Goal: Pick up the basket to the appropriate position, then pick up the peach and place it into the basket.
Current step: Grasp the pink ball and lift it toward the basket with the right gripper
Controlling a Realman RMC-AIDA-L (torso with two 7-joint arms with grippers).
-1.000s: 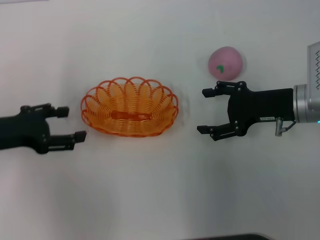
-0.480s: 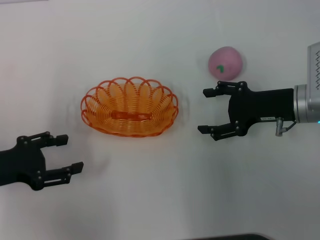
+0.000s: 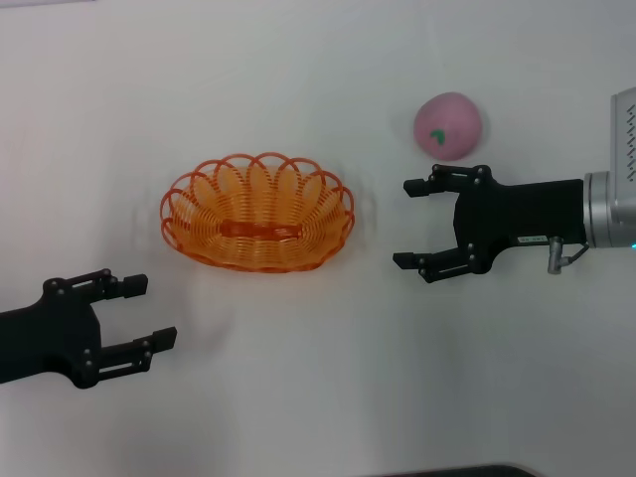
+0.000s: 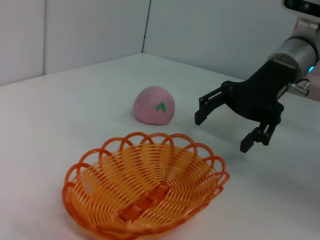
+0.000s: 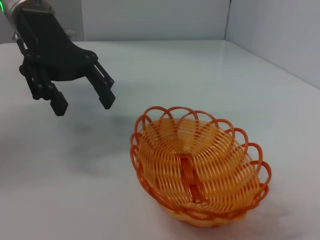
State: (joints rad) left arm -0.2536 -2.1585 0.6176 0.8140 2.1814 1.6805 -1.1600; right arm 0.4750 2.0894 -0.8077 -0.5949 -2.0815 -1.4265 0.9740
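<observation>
The orange basket [image 3: 257, 213] sits empty on the white table, left of centre; it also shows in the left wrist view [image 4: 145, 187] and the right wrist view [image 5: 200, 165]. The pink peach [image 3: 448, 125] with a green mark lies at the back right, also in the left wrist view [image 4: 154, 105]. My left gripper [image 3: 139, 311] is open and empty, in front of and left of the basket, apart from it. My right gripper [image 3: 405, 223] is open and empty, right of the basket and just in front of the peach.
The white table [image 3: 318, 397] has bare surface around the basket. White walls stand behind the table in the wrist views. A dark edge shows at the table's front.
My left gripper has drawn back from the basket's left end toward the table's front. The basket, the peach and the right gripper have stayed in place.
</observation>
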